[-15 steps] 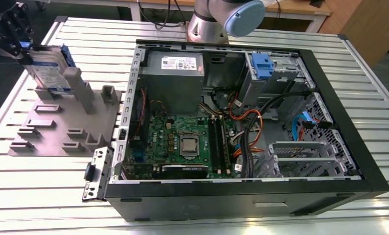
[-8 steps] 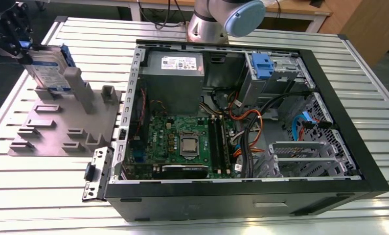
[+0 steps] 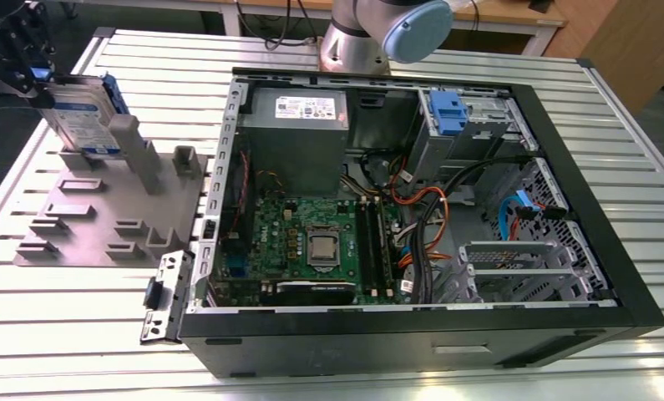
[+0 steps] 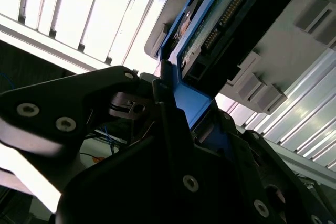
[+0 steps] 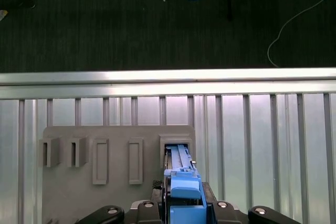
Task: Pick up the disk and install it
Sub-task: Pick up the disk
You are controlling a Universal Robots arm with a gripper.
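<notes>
My gripper (image 3: 37, 83) is clamped on the blue carrier edge of the disk (image 3: 87, 121), at the upper left of the exterior view. The disk stands upright in a slot of the grey holder block (image 3: 98, 225) on the slatted tabletop (image 3: 75, 334), left of the open computer case (image 3: 398, 334).

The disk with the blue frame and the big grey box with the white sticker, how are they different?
The flat silver-grey disk in its blue plastic frame is thin; the grey metal box is bigger and blockier. The disk stands upright in a grey holder outside the black computer case; the box sits inside it. The black hand grips the disk; the box is not held. Both are grey with a label.
</notes>
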